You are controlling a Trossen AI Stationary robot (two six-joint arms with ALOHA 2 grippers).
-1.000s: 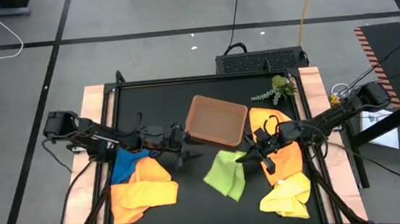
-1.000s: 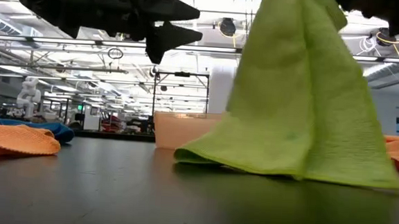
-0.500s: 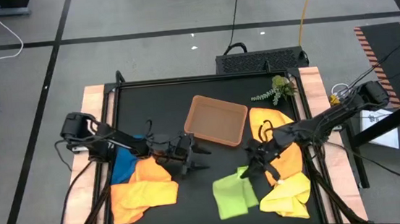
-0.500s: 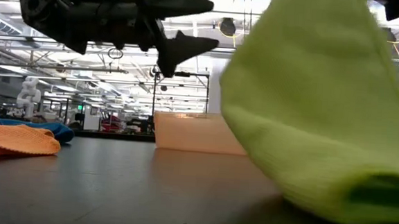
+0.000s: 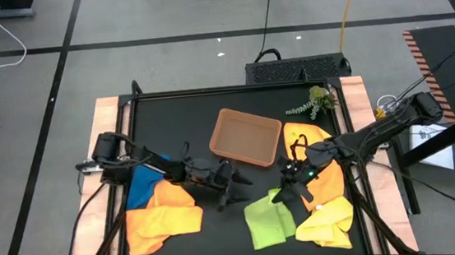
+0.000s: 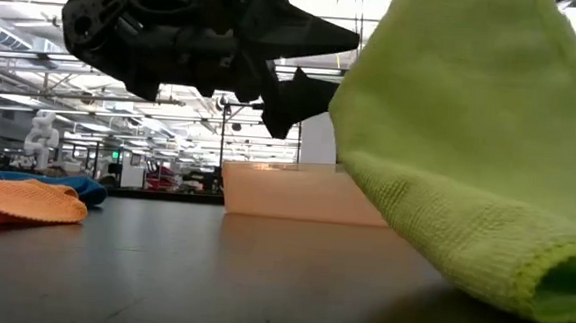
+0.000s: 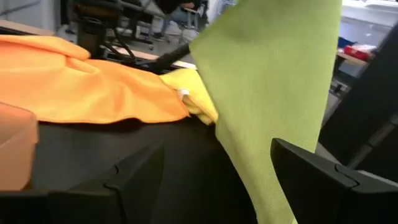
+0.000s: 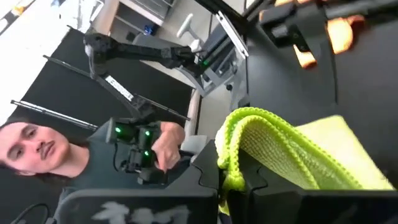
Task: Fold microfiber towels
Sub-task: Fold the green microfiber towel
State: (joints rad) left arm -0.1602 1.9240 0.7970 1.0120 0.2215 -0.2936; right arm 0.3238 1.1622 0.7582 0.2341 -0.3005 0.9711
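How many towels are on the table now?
5 visible: blue towel and orange towel at the left; lime towel at front centre, held by the right gripper; second orange towel and yellow towel at right. Others may lie underneath.

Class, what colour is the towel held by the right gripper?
Lime green. The towel pinched in the right gripper shows best in the right wrist view.

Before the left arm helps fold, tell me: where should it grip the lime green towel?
The lime green towel hangs from the shut right pincer. Probably take its free hanging edge, coming in from the open left pincer beside it; the towel's lower part rests on the table.
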